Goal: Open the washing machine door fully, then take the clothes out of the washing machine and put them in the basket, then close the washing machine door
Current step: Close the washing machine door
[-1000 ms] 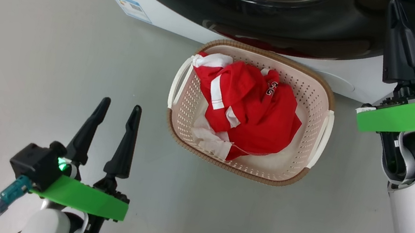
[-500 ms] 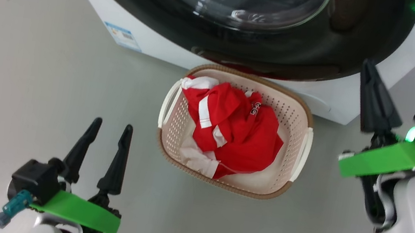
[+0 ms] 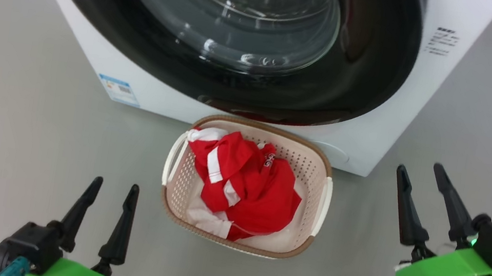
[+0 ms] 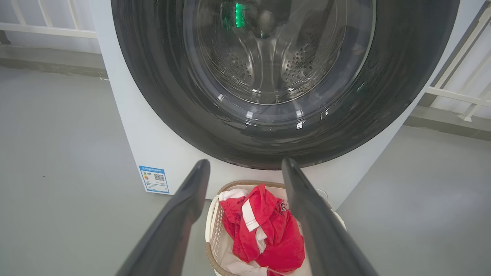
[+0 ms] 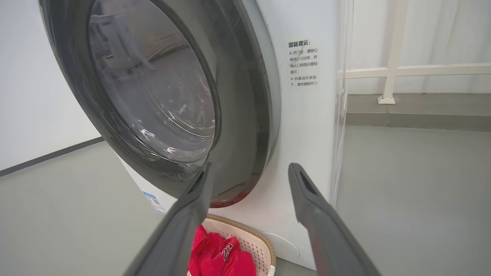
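The washing machine (image 3: 379, 105) stands white at the top of the head view, its blue label (image 3: 119, 90) low on the left. The washing machine door (image 3: 226, 11), black-rimmed with bulging glass, lies against the front; it also shows in the wrist views (image 4: 245, 76) (image 5: 153, 88). In front of it on the floor sits the basket (image 3: 308, 246), holding the red and white clothes (image 3: 248, 187) (image 4: 264, 230) (image 5: 215, 257). My left gripper (image 3: 115, 184) (image 4: 245, 163) is open and empty, left of the basket. My right gripper (image 3: 419, 168) (image 5: 250, 166) is open and empty to its right, clear of the machine.
Grey floor (image 3: 10, 96) spreads on both sides of the machine and basket. A white railing (image 5: 391, 73) runs behind the machine on the right, and another stretch of white railing (image 4: 46, 28) on the left. A text sticker (image 3: 441, 40) marks the machine's front right.
The right gripper, shut and up by the door's right edge a second ago, has moved beside the basket and opened. The head camera has shifted, showing more of the machine.
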